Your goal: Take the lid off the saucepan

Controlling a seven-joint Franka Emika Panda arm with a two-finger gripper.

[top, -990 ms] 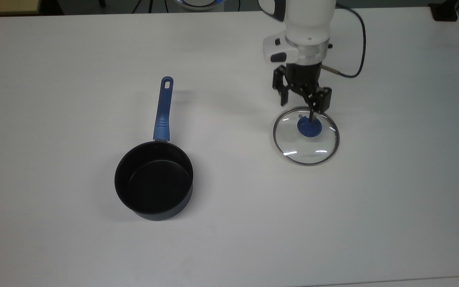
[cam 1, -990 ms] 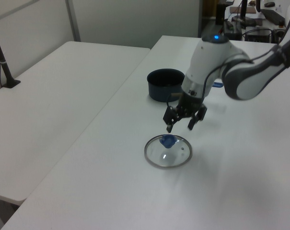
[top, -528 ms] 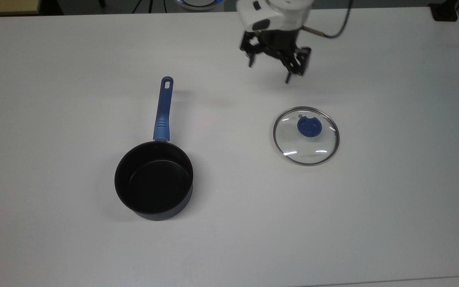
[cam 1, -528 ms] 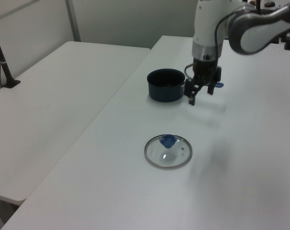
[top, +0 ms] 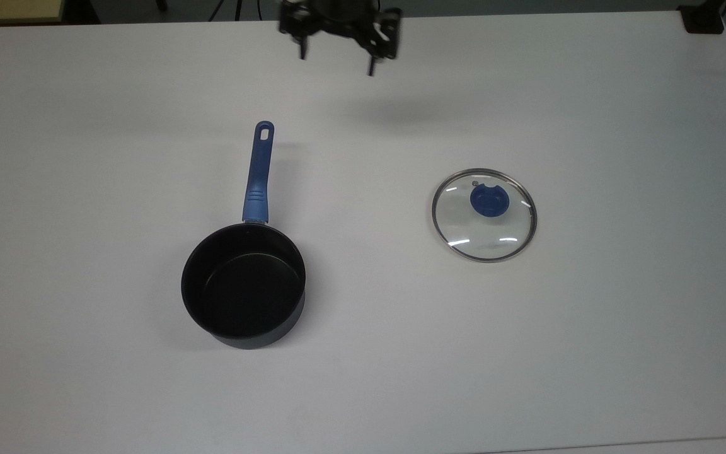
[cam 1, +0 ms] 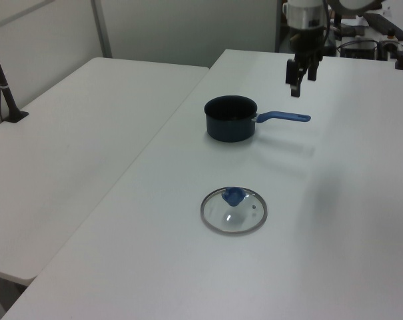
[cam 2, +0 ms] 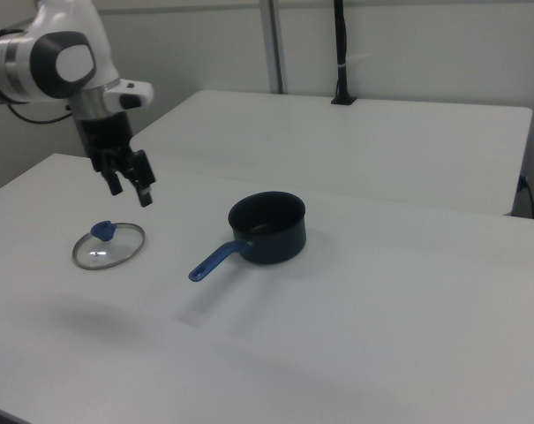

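The empty, spread-fingered black gripper [top: 336,45] hangs well apart from the round clear glass lid [top: 484,215], which lies flat on the white table [top: 621,347], off the uncovered dark saucepan [top: 243,285]

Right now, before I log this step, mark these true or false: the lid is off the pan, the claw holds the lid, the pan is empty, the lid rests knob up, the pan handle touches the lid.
1. The lid lies on the table, off the saucepan. True.
2. The claw holds the lid. False: it hangs open and empty above the table's far edge in the top view, well apart from the lid.
3. The saucepan is empty. True.
4. The lid rests with its blue knob up. True.
5. The pan's handle touches the lid. False: bare table lies between them.
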